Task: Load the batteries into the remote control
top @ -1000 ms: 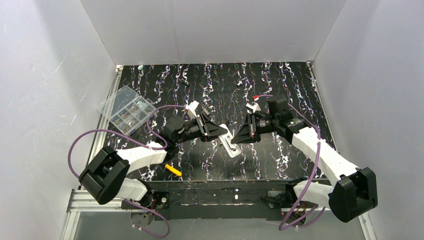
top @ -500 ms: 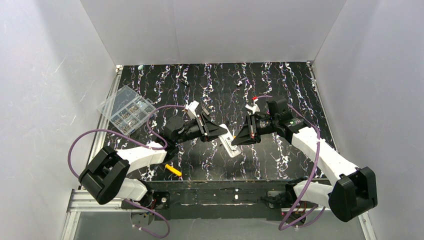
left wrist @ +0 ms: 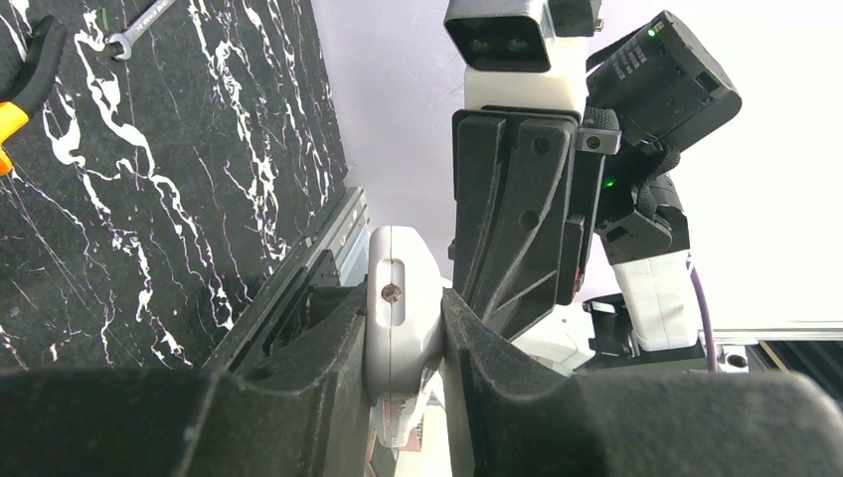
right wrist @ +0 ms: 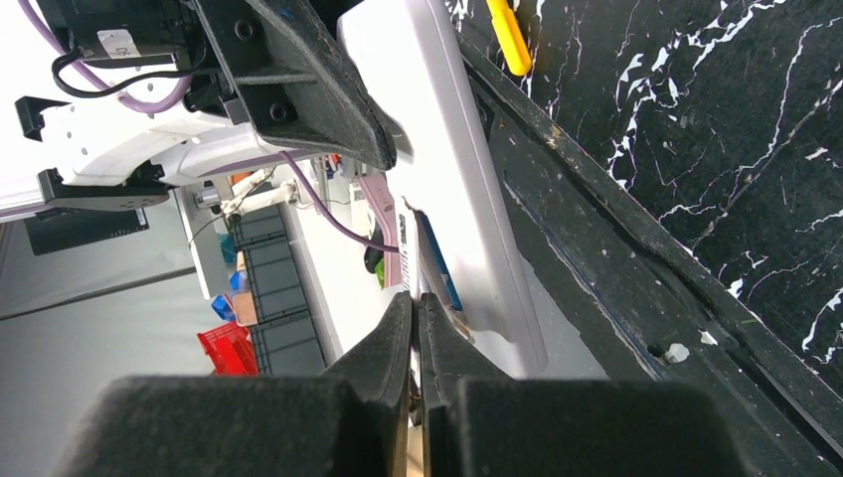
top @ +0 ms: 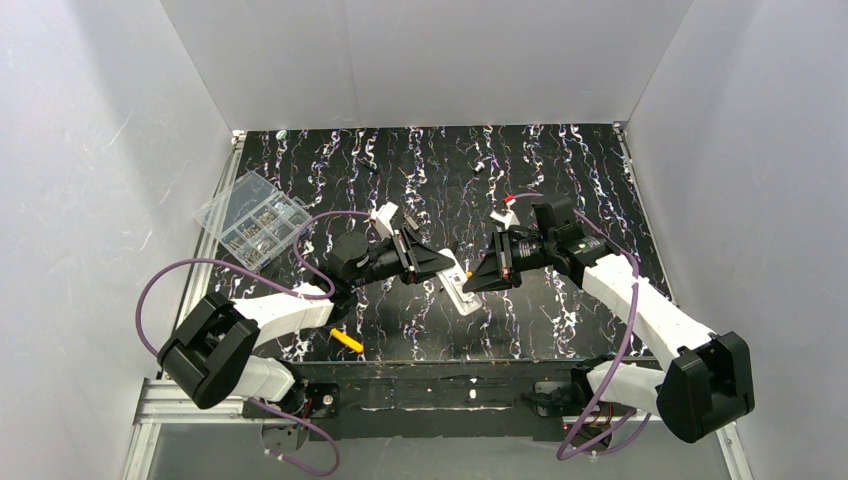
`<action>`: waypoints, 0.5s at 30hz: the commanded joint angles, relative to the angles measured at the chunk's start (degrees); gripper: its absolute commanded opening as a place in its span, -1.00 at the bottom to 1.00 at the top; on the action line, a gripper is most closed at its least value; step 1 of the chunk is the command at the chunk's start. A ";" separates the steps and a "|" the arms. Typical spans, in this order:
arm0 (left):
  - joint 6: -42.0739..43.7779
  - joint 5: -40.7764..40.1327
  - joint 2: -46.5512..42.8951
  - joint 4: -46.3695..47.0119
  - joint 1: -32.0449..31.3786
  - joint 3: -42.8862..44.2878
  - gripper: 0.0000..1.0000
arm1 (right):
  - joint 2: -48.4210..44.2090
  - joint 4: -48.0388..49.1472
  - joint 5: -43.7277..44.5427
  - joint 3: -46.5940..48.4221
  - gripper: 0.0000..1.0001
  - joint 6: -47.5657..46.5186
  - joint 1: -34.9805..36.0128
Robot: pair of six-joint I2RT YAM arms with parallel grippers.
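Note:
The white remote control (top: 462,288) hangs above the table's middle, tilted. My left gripper (top: 450,268) is shut on it; in the left wrist view its edge (left wrist: 402,308) sits clamped between the two black fingers (left wrist: 318,378). The right gripper (top: 474,282) comes in from the right, shut, its tips (right wrist: 416,306) pressed together right at the remote's open back (right wrist: 447,169). A thin blue battery (right wrist: 438,260) lies along that back, touching the right fingertips. I see nothing held between the right fingers.
A tool with a yellow handle (top: 347,342) lies near the front edge, left of centre. A clear compartment box (top: 252,218) sits at the left edge. Small loose parts (top: 478,168) lie at the back, and a wrench (left wrist: 139,25) rests on the black marbled table (top: 580,160).
The right wrist has edged slightly to the left. Both grippers stay shut and the remote stays in the left gripper.

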 commanded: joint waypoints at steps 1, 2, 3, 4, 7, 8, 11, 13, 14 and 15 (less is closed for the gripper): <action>-0.71 2.43 -1.09 5.92 -0.16 3.02 -1.00 | 1.02 1.11 1.76 0.34 -0.97 0.70 -0.25; -0.71 2.44 -1.08 5.91 -0.19 2.92 -1.00 | 1.18 1.53 1.87 0.48 -0.97 1.00 -0.25; -0.71 2.47 -1.07 5.92 -0.17 2.94 -1.00 | 1.29 1.94 1.90 0.52 -0.97 1.28 -0.25; -0.71 2.49 -1.09 5.86 -0.18 2.97 -1.00 | 1.41 2.31 1.94 0.60 -0.97 1.54 -0.25; -0.62 2.54 -1.07 5.87 -0.13 2.89 -1.00 | 1.69 2.74 2.25 0.86 -0.97 1.91 -0.25; -0.62 2.48 -1.16 5.89 -0.17 2.82 -1.00 | 1.73 3.09 2.28 0.82 -0.97 2.08 -0.25; -0.62 2.44 -1.18 5.99 -0.13 2.69 -1.00 | 1.92 3.76 2.34 0.75 -0.95 2.66 -0.25; -0.55 2.39 -1.20 6.01 -0.15 2.56 -1.00 | 2.06 3.74 2.47 0.78 -0.87 2.66 -0.25; -0.47 2.30 -1.31 5.97 -0.10 2.52 -1.00 | 2.20 3.50 2.62 0.80 -0.82 2.58 -0.25; -0.45 2.21 -1.34 5.99 -0.16 2.42 -1.00 | 2.20 2.95 2.95 0.85 -0.77 2.25 -0.25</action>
